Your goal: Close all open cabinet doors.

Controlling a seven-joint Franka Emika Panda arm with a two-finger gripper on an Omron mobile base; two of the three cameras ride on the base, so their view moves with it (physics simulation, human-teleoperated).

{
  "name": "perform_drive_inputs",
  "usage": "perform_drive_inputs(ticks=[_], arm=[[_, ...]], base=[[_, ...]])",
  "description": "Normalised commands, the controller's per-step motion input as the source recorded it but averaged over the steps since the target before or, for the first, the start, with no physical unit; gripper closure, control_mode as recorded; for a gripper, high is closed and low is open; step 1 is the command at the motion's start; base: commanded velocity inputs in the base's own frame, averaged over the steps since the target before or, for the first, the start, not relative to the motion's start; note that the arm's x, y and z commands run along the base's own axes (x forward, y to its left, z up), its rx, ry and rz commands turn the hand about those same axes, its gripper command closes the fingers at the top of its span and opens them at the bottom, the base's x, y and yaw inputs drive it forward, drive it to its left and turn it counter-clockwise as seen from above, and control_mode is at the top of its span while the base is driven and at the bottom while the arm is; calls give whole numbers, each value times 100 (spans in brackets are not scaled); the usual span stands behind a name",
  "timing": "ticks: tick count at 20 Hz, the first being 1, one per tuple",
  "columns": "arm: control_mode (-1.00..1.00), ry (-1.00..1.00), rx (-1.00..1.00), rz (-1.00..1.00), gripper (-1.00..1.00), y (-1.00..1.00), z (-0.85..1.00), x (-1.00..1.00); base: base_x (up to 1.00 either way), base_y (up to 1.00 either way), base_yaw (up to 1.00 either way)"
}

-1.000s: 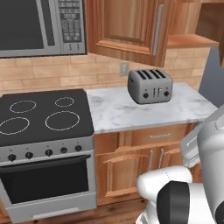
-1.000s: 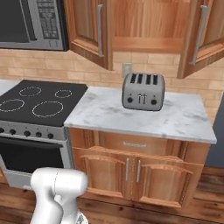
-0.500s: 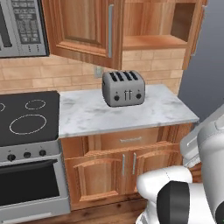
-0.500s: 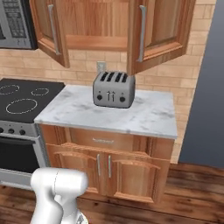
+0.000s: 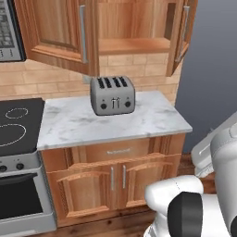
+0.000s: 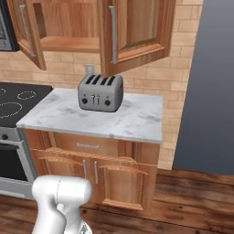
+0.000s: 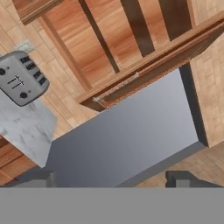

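The upper cabinet above the counter has both doors swung open. Its left cabinet door (image 5: pixel 58 32) (image 6: pixel 25 29) and right cabinet door (image 5: pixel 183 34) (image 6: pixel 137 29) are reddish-brown with silver bar handles, and the bare shelf (image 5: pixel 132 45) shows between them. In the hand view one open door (image 7: pixel 148 70) is seen from below, edge-on, with its handle (image 7: pixel 117 87) showing. My gripper (image 7: pixel 111 180) is open with nothing between its tips, pointing up at that door from well below it.
A grey toaster (image 5: pixel 112 95) (image 6: pixel 100 93) (image 7: pixel 21 78) stands on the marble counter (image 5: pixel 152 121) (image 6: pixel 137 121). Below are shut lower doors (image 5: pixel 92 185). The stove (image 5: pixel 14 127) is at left, a tall grey panel (image 5: pixel 213 69) (image 6: pixel 212 82) at right.
The base has driven to the right, so the whole scene has slid left in both base views. The stove has moved toward the left edge and the grey panel has come in.
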Motion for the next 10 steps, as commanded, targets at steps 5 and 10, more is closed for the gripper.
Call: perform_drive_inputs(ticks=[5, 10], arm=[[100, 0, 0, 0, -100, 0, 0, 0], [100, 0, 0, 0, -100, 0, 0, 0]], base=[[52, -26, 0], [64, -5, 0]])
